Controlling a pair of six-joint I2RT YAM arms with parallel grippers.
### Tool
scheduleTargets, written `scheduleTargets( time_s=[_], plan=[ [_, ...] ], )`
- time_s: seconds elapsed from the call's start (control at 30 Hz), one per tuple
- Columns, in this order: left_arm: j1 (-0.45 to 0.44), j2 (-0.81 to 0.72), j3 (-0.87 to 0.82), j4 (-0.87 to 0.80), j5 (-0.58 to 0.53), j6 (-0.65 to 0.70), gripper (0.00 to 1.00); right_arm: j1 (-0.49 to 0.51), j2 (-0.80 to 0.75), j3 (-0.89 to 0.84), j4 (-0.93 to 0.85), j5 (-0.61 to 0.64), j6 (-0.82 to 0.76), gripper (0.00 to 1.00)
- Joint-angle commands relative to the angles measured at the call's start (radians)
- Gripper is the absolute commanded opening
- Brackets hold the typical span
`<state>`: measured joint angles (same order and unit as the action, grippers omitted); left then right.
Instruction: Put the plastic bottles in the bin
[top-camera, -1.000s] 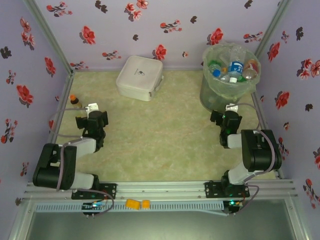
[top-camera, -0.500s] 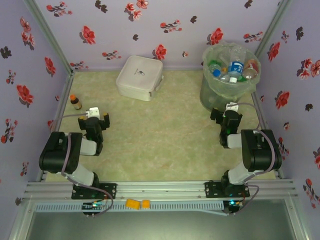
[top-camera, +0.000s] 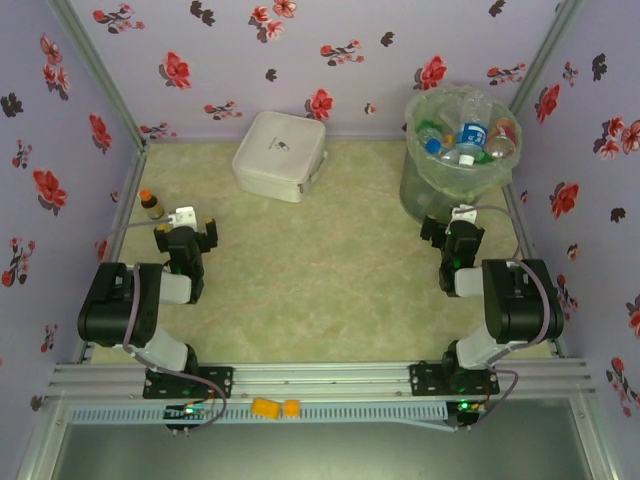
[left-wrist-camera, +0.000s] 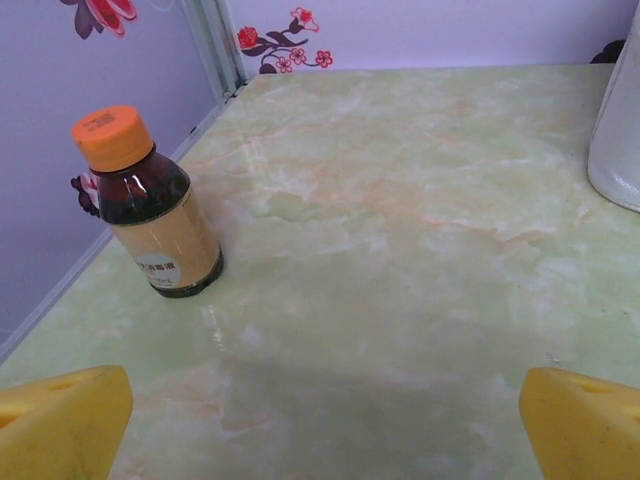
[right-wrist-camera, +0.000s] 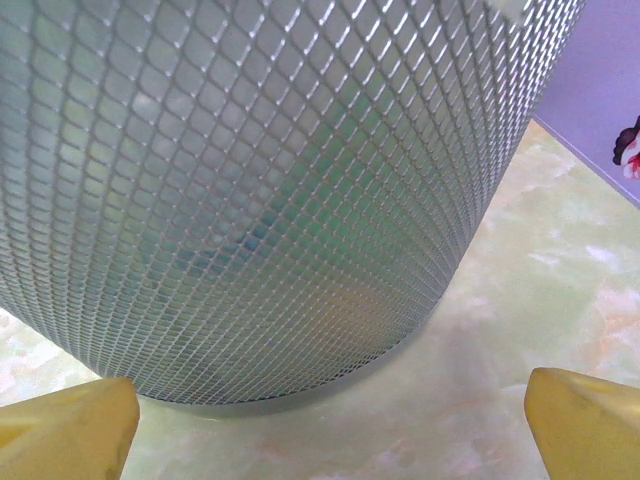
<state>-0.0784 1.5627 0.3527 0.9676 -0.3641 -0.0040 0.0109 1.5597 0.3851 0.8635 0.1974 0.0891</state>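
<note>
Both arms sat low on the counter (top-camera: 320, 260), left jaws and right jaws spread wide and holding nothing. The plastic bottles (top-camera: 468, 135), clear with blue labels and some green, lay heaped to the rim of the bin (top-camera: 430, 195) in the far right corner. The task appeared complete. The sound finish was to leave the small brown bottle (left-wrist-camera: 150, 210) alone and withdraw the right arm without nudging the bin.
</note>
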Motion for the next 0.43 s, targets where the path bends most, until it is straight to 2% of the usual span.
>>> scheduleTargets(
  time_s=[0.0,0.4],
  plan=[
    [0.009,-0.003,0.015,0.002,0.008,-0.011,1.0,0.0,-0.001,0.001,0.026,-0.011,0.006,1.0],
    [0.009,-0.005,0.017,-0.002,0.012,-0.012,1.0,0.0,-0.002,0.004,0.02,-0.028,0.0,1.0]
  ],
)
